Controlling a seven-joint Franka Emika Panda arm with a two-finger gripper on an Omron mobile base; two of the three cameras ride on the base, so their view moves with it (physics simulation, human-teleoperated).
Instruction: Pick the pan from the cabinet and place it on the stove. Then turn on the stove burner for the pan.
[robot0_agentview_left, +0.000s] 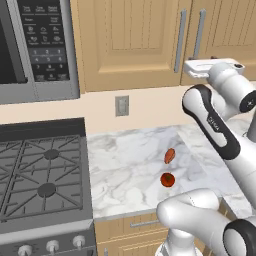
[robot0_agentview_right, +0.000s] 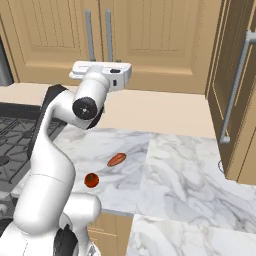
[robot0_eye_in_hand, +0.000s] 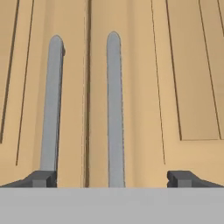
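The cabinet has both panelled doors shut, so the pan is hidden. Its two vertical grey bar handles stand side by side at the door seam. In the hand view my gripper is open and faces the doors close up. The right door's handle rises between my fingertips, and the left door's handle stands above the left tip. Nothing is held. My hand hovers level just in front of the handles. The stove lies to the left with bare grates.
A microwave hangs above the stove, and silver knobs line its front. On the marble counter lie a red round fruit and a brown oval thing. A tall cabinet with a bar handle stands at the right.
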